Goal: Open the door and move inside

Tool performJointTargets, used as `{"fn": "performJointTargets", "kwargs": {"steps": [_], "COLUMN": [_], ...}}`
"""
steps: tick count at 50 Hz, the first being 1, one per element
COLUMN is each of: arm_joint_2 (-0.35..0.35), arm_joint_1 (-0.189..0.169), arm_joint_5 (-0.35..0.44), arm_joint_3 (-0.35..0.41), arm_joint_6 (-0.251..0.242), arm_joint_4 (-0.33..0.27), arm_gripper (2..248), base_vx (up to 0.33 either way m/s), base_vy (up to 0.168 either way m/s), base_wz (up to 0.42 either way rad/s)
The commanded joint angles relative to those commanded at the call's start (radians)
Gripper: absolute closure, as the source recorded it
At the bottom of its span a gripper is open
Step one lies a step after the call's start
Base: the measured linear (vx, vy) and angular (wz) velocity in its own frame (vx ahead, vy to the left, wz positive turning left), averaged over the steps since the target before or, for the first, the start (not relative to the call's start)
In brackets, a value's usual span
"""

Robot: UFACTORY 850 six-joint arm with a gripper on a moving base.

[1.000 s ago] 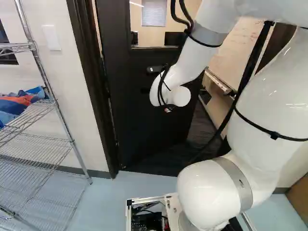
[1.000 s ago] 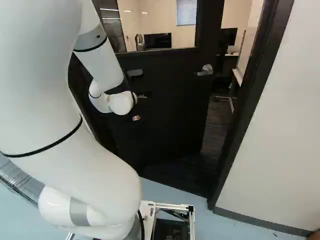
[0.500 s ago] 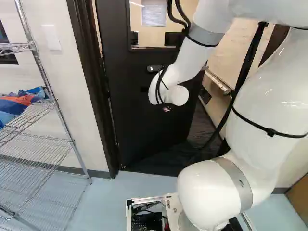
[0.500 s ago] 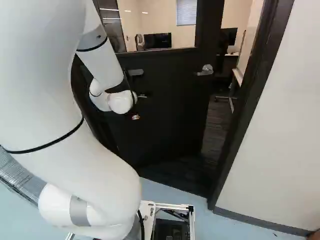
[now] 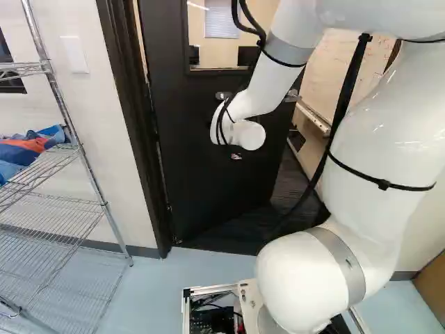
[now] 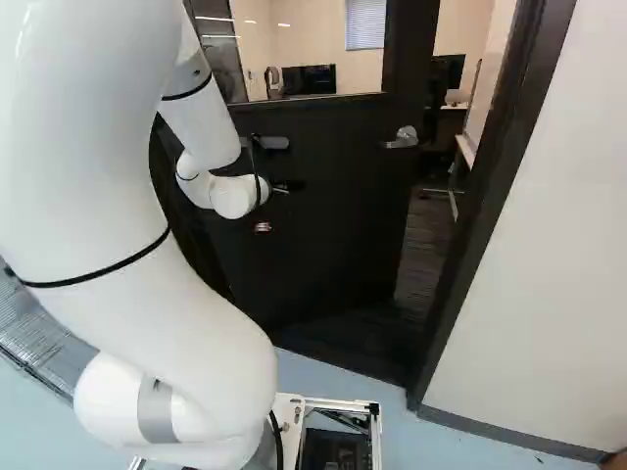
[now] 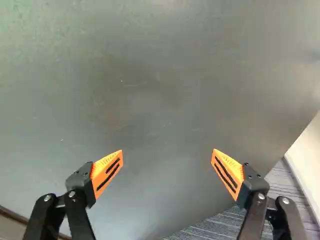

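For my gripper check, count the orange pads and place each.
2. One pad is on one of the open fingers, the other pad on the opposite one, the door ahead.

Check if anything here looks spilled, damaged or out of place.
Nothing looks spilled or damaged. The black windowed door stands ajar; blue and orange fabric lies rumpled on the chrome wire shelving, merely untidy.

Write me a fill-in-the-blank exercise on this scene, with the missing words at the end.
The door stands partly ____, not shut.
In the left base view, the wire rack is to the ____ of the door.
The pads on the fingers are coloured ____.

Missing words: open; left; orange.
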Motion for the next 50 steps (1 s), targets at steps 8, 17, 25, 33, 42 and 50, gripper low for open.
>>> {"fn": "performJointTargets", "kwargs": {"steps": [8, 17, 25, 33, 42, 50], "arm_joint_2": [-0.021, -0.048, -0.075, -0.101, -0.131, -0.157], "arm_joint_1": [0.011, 0.022, 0.031, 0.038, 0.045, 0.052], "arm_joint_5": [0.0, 0.0, 0.0, 0.0, 0.0, 0.0], "arm_joint_3": [-0.023, -0.051, -0.081, -0.109, -0.144, -0.174], "arm_joint_6": [0.0, 0.0, 0.0, 0.0, 0.0, 0.0], "arm_joint_4": [0.066, 0.141, 0.21, 0.274, 0.348, 0.415], "arm_gripper": [3, 3, 3, 3, 3, 3], "base_vx": [0.0, 0.0, 0.0, 0.0, 0.0, 0.0], "base_vy": [0.0, 0.0, 0.0, 0.0, 0.0, 0.0], "base_wz": [0.0, 0.0, 0.0, 0.0, 0.0, 0.0]}}
